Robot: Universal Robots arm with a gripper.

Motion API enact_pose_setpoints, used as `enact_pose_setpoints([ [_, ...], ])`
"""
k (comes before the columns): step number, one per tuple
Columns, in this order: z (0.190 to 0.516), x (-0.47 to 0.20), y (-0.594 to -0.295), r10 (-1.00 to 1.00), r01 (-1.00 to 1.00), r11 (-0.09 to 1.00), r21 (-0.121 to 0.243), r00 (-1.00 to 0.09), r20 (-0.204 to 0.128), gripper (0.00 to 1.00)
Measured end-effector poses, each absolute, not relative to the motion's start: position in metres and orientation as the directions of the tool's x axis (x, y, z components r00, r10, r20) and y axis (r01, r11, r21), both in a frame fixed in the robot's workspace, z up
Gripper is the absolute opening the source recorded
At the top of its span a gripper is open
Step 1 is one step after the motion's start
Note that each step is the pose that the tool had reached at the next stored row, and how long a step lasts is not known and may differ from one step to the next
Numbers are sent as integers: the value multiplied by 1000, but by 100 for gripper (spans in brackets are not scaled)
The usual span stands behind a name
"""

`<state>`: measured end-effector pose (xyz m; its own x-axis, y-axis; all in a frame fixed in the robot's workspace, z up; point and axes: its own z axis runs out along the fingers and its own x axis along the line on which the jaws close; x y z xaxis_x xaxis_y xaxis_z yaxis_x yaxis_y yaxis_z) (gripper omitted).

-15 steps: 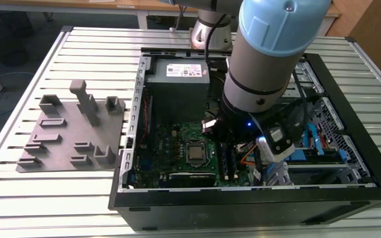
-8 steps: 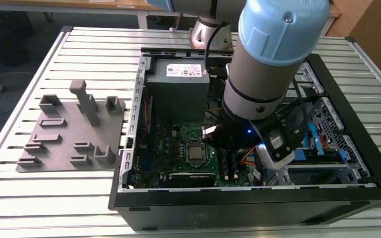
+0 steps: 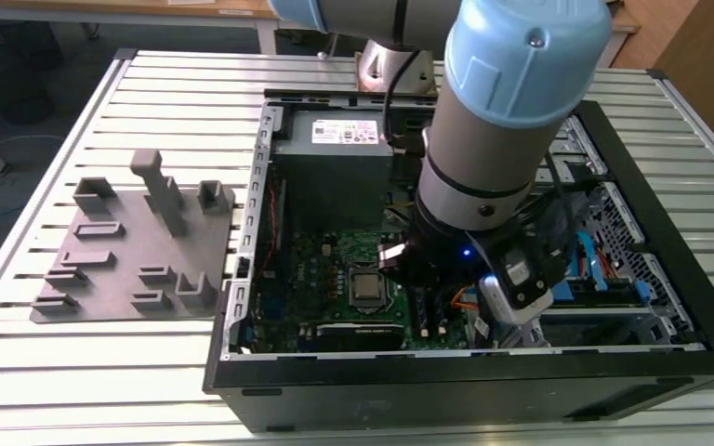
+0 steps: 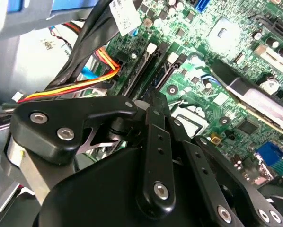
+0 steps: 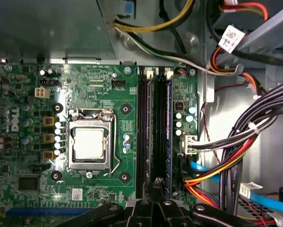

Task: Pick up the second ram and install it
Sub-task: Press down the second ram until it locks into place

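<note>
The gripper (image 5: 156, 189), low centre of the first wrist view, sits over the memory sockets (image 5: 153, 132); it is shut and holds nothing. The second ram (image 5: 169, 132) appears seated edge-down in a socket. Farther left lies the processor socket (image 5: 90, 144).

The robot arm (image 3: 506, 121) reaches steeply downward in the exterior view, its pale blue joint uppermost and wrist lowest. The black gripper (image 5: 155, 189) points down, its linkage bars converging in both wrist views.
</note>
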<state>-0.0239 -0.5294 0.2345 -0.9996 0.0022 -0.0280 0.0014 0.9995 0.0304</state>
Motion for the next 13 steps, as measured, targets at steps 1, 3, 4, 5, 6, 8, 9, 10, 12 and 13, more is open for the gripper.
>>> enact_pose_setpoints([
  [1, 234, -24, -529, 2, 1, 1000, 23, -1000, -28, 7],
  [3, 233, -24, -529, 2, 1, 1000, 8, -1000, -28, 7],
  [4, 232, -24, -529, 2, 1, 1000, 4, -1000, -28, 7],
  [5, 231, -24, -529, 1, 1, 1000, 3, -1000, -28, 7],
  [6, 230, -24, -529, 1, 1, 1000, 3, -1000, -28, 7],
  [8, 228, -24, -529, 2, 1, 1000, 3, -1000, -28, 7],
  [9, 227, -24, -529, 1, 1, 1000, 3, -1000, -28, 7],
  [10, 226, -24, -529, 1, 1, 1000, 3, -1000, -28, 7],
  [12, 224, -24, -529, 2, 1, 1000, 3, -1000, -28, 7],
  [13, 223, -24, -529, 2, 1, 1000, 3, -1000, -28, 7],
])
